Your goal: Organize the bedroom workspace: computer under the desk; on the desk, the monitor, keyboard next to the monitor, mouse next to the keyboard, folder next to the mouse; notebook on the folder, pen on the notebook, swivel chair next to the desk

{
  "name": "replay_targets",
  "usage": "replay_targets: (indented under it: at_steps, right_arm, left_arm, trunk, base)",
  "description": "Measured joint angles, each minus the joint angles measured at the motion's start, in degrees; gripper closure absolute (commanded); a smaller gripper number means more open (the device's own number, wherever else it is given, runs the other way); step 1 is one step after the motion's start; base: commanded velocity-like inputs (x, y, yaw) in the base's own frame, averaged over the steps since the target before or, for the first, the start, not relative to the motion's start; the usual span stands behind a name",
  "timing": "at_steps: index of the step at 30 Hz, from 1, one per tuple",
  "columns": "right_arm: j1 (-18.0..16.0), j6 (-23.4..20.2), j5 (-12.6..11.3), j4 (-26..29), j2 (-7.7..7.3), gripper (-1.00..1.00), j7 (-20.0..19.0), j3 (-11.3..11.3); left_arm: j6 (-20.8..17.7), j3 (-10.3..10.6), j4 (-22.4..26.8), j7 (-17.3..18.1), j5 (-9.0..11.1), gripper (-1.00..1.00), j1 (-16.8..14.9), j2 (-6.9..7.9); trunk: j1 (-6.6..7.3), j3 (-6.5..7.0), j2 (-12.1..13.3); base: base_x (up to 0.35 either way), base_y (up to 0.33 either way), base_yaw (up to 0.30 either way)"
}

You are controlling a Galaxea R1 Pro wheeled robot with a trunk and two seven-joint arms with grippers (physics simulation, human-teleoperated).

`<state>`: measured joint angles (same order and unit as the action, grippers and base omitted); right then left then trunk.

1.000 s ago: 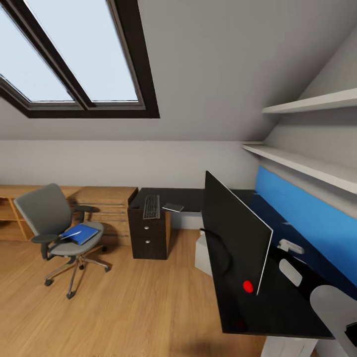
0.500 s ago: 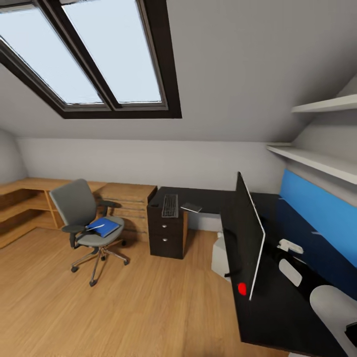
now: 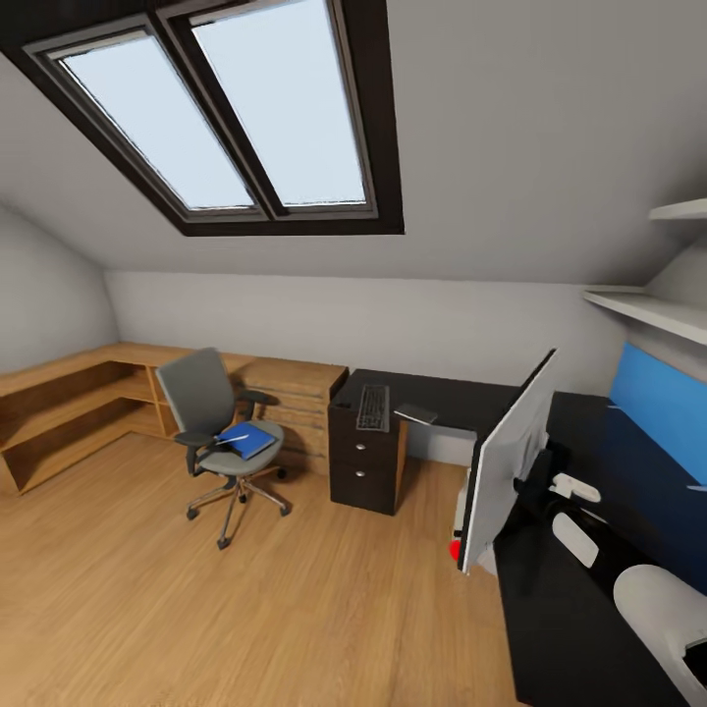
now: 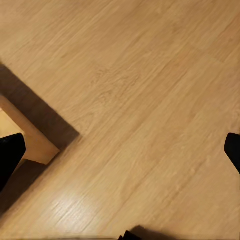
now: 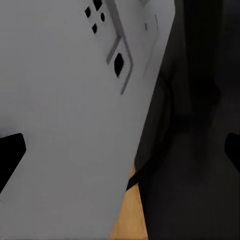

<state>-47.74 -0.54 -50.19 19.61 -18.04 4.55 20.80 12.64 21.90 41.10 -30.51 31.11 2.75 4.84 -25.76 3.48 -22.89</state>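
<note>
Flat bright blue folder point(image 3: 246, 439): left of centre, on grey padded swivel chair point(image 3: 218, 432), well apart from long black L-shaped table point(image 3: 589, 589) | likely light, thin, slippery, bendy; pinch an overhanging edge | left tool point(image 4: 120, 150), right tool point(image 5: 120, 150): fingertips wide apart, holding nothing.

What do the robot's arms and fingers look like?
In the head view, a smooth, rounded pale grey arm shell shows, with a dark patch at its end. Each wrist view shows black fingertips at the picture's edges: left fingers and right fingers, plain, with no markings or cables to see.
</note>
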Motion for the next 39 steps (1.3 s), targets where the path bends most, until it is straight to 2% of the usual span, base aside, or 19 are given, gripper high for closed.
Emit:
replay_targets:
  at_steps: [18,33,39]
  right_arm:
    - [0.01,-0.01,-0.03,0.02,-0.01,-1.0,-0.05,-0.04]
    - [0.03,0.01,-0.09,-0.03,-0.1,-1.0,-0.06,-0.1]
    - [0.04,0.03,-0.13,-0.03,-0.11,-1.0,-0.03,-0.07]
  left_arm:
    - [0.02,0.0,-0.43,0.08,0.01,-1.0,-0.01,-0.05]
    - [1.16,0.02,-0.73,0.34,-0.12,-1.0,-0.02,-0.09]
    - [1.13,0.11,-0.76,0.38,-0.16,-1.0,-0.04,-0.1]
  trunk:
    - [0.0,0.0,0.0]
    - [-0.01,0.0,0.05]
    - [0.0,0.0,0.01]
  base:
    - [0.001,0.004,0.254]
    - [0.074,0.104,0.011]
    - [0.025,0.032,-0.171]
